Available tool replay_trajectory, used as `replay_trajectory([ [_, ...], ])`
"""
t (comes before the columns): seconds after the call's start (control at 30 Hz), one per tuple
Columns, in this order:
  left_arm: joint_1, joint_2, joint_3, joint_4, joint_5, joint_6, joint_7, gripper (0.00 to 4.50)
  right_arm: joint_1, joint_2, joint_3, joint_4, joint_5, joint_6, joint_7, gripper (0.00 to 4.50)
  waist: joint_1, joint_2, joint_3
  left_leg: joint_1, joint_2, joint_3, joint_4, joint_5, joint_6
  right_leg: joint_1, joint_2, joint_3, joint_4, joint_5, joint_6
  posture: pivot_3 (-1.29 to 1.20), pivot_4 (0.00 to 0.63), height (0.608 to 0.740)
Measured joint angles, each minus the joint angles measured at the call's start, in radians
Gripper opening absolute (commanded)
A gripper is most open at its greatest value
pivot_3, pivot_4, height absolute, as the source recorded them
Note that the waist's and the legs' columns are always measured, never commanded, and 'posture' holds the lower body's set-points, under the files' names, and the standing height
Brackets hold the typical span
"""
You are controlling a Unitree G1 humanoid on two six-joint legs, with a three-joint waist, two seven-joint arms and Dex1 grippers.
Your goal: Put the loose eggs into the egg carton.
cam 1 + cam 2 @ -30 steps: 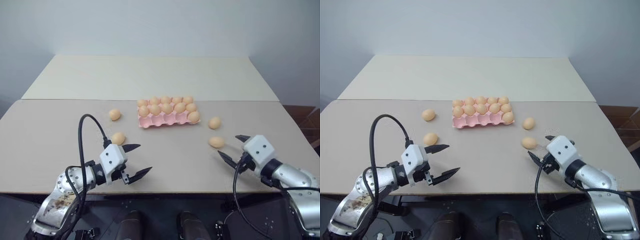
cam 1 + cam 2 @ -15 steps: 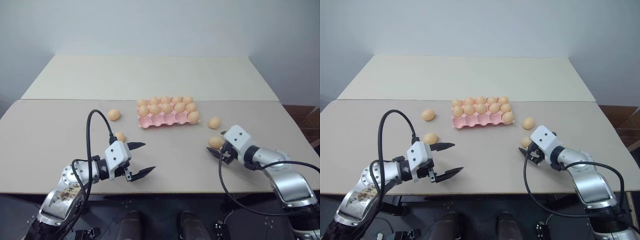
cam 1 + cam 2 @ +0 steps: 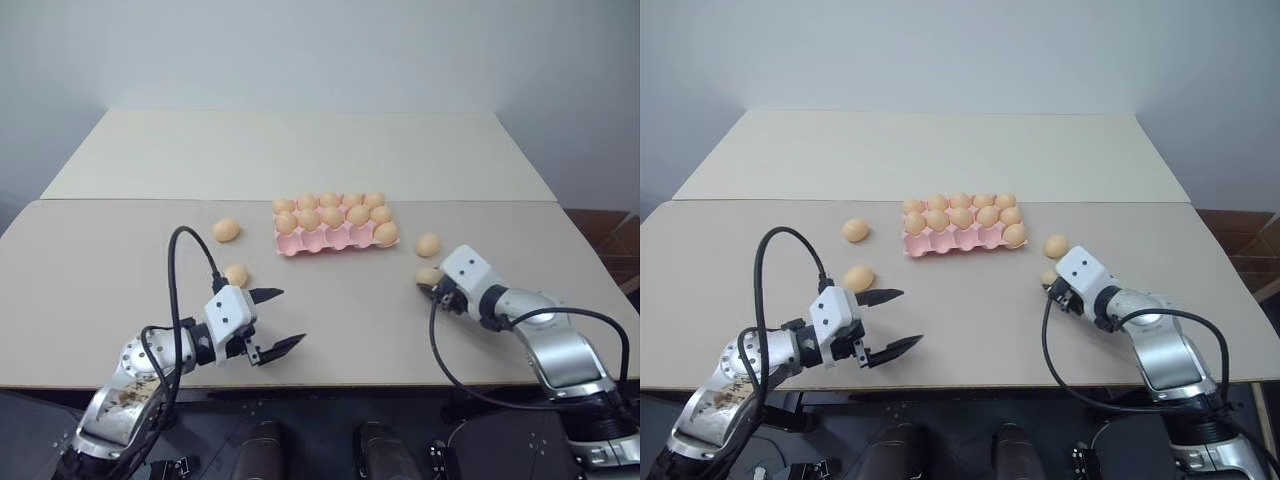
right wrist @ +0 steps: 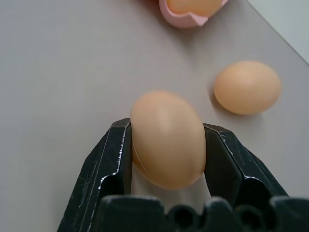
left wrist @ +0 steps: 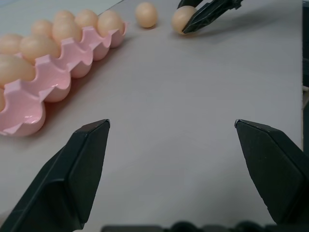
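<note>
The pink egg carton (image 3: 318, 244) lies mid-table, its far cups filled with eggs and its near row bare but for an egg at the right end. Two loose eggs rest left of it, one farther (image 3: 226, 230) and one nearer (image 3: 236, 275). Right of the carton lies another loose egg (image 3: 428, 244). Just in front of that one, my right gripper (image 3: 432, 287) is shut on a loose egg (image 4: 166, 145) low over the table. My left gripper (image 3: 292, 316) stands open and empty near the front edge, a little right of the nearer left egg. The left wrist view shows the carton (image 5: 29, 104) off to one side.
A second, paler table (image 3: 300, 150) adjoins at the back along a seam. The table's front edge (image 3: 330, 384) runs close under both arms. Black cables loop above each wrist.
My right gripper has reached forward and left to the nearer right egg and shut on it. The left gripper has stayed open and almost still.
</note>
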Motion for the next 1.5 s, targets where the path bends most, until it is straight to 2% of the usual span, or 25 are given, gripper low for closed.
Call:
replay_trajectory([
  [0.17, 0.056, -0.033, 0.051, -0.044, -0.028, 0.041, 0.067, 4.5, -0.086, 0.149, -0.013, -0.087, 0.043, 0.117, -0.08, 1.79, -0.006, 0.0, 0.0, 0.001, 0.001, 0.0, 0.0, 0.0, 0.0, -0.001, 0.001, 0.001, 0.002, 0.0, 0.0, 0.0, 0.15, 0.74],
  [0.37, 0.065, -0.066, 0.08, -0.073, -0.051, 0.078, 0.124, 4.5, -0.275, 0.343, 0.018, -0.049, 0.034, 0.212, -0.222, 1.69, -0.004, 0.0, 0.0, 0.0, 0.0, 0.0, 0.0, 0.0, 0.0, -0.001, 0.001, 0.001, 0.002, 0.002, -0.002, 0.0, 0.15, 0.74],
  [0.6, 0.068, -0.059, 0.092, -0.088, -0.061, 0.086, 0.138, 4.5, -0.378, 0.458, 0.062, 0.171, -0.004, 0.197, -0.308, 1.69, -0.004, 0.0, 0.0, 0.0, 0.0, 0.0, 0.0, 0.0, 0.0, -0.001, 0.0, 0.0, 0.002, 0.002, -0.003, 0.0, 0.15, 0.74],
  [0.9, 0.075, -0.054, 0.092, -0.089, -0.057, 0.086, 0.142, 4.5, -0.41, 0.497, 0.059, 0.347, -0.032, 0.114, -0.364, 1.69, -0.007, 0.0, 0.0, 0.0, 0.0, 0.0, 0.0, 0.0, 0.0, -0.002, 0.001, 0.0, 0.002, 0.002, -0.003, 0.0, 0.15, 0.74],
  [0.97, 0.075, -0.053, 0.092, -0.089, -0.055, 0.086, 0.142, 4.5, -0.412, 0.504, 0.059, 0.359, -0.035, 0.104, -0.369, 2.42, -0.007, 0.0, 0.0, 0.0, 0.0, 0.0, 0.0, 0.0, 0.0, -0.002, 0.001, 0.0, 0.002, 0.002, -0.003, 0.0, 0.15, 0.74],
  [1.0, 0.075, -0.053, 0.091, -0.089, -0.053, 0.086, 0.142, 4.5, -0.412, 0.507, 0.059, 0.364, -0.036, 0.1, -0.372, 2.64, -0.007, 0.0, 0.0, -0.001, 0.0, 0.0, 0.0, 0.0, 0.0, -0.002, 0.001, 0.0, 0.002, 0.002, -0.003, 0.0, 0.15, 0.74],
  [1.07, 0.075, -0.053, 0.088, -0.089, -0.048, 0.086, 0.142, 4.5, -0.412, 0.513, 0.059, 0.368, -0.04, 0.093, -0.377, 3.43, -0.007, 0.0, 0.0, -0.001, 0.0, 0.0, 0.0, 0.0, 0.0, -0.002, 0.001, 0.0, 0.002, 0.002, -0.003, 0.0, 0.15, 0.74],
  [1.1, 0.075, -0.053, 0.087, -0.089, -0.047, 0.086, 0.142, 4.5, -0.413, 0.513, 0.059, 0.368, -0.04, 0.092, -0.378, 3.43, -0.007, 0.0, 0.0, -0.001, 0.0, 0.0, 0.0, 0.0, 0.0, -0.002, 0.001, 0.0, 0.002, 0.002, -0.003, 0.0, 0.15, 0.74],
  [1.13, 0.075, -0.053, 0.086, -0.089, -0.047, 0.086, 0.142, 4.5, -0.413, 0.514, 0.059, 0.368, -0.04, 0.09, -0.378, 3.79, -0.007, 0.0, 0.0, -0.001, 0.0, 0.0, 0.0, 0.0, 0.0, -0.002, 0.001, 0.0, 0.002, 0.002, -0.003, 0.0, 0.15, 0.74],
  [1.27, 0.075, -0.053, 0.079, -0.089, -0.039, 0.081, 0.14, 4.5, -0.412, 0.503, 0.047, 0.321, -0.024, 0.089, -0.365, 3.85, -0.007, 0.0, 0.0, -0.001, 0.0, 0.0, 0.0, 0.0, 0.0, -0.002, 0.0, 0.0, 0.002, 0.002, -0.003, 0.0, 0.15, 0.74],
  [1.37, 0.074, -0.054, 0.073, -0.09, -0.032, 0.078, 0.139, 4.5, -0.367, 0.474, 0.006, 0.157, 0.014, 0.096, -0.339, 3.85, -0.001, 0.0, 0.0, -0.002, 0.0, 0.0, -0.001, 0.0, 0.0, -0.003, 0.0, 0.0, 0.001, 0.002, -0.002, 0.0, 0.15, 0.74],
  [1.5, 0.075, -0.055, 0.069, -0.092, -0.027, 0.074, 0.137, 4.5, -0.207, 0.401, -0.075, -0.119, 0.092, 0.139, -0.293, 3.85, 0.002, 0.0, 0.0, -0.002, 0.0, 0.0, -0.001, 0.0, 0.0, -0.002, -0.001, -0.001, 0.001, 0.001, -0.002, 0.0, 0.15, 0.74],
])
